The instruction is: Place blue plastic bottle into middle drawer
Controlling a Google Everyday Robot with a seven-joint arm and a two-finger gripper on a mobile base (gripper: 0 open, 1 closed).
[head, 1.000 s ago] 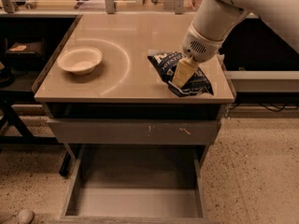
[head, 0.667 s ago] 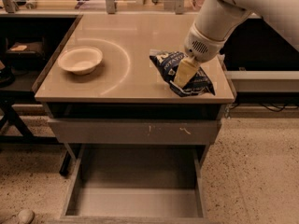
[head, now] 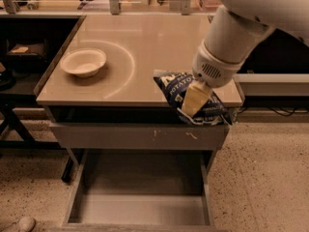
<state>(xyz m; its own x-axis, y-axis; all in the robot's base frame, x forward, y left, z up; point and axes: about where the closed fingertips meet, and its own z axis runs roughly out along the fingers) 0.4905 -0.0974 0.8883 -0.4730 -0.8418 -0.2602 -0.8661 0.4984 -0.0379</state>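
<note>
The blue plastic bottle (head: 173,84) is in fact a crinkly dark blue potato-chip bag with white lettering. My gripper (head: 194,100), with pale fingers at the end of the white arm, is shut on it. It holds the bag at the front right edge of the table top (head: 154,42), with the bag's lower part hanging over the edge. The middle drawer (head: 140,210) is pulled open below, a wide shallow grey tray with a bare floor. The bag is above and to the right of the drawer's middle.
A white bowl (head: 83,62) sits on the left of the table top. A shut grey drawer front with pale scratches (head: 140,135) lies between the table top and the open drawer. Dark shelving stands at the left, speckled floor at the right.
My gripper has moved toward the table's front edge with the chip bag, which now overhangs the edge. The bowl and drawer have not moved.
</note>
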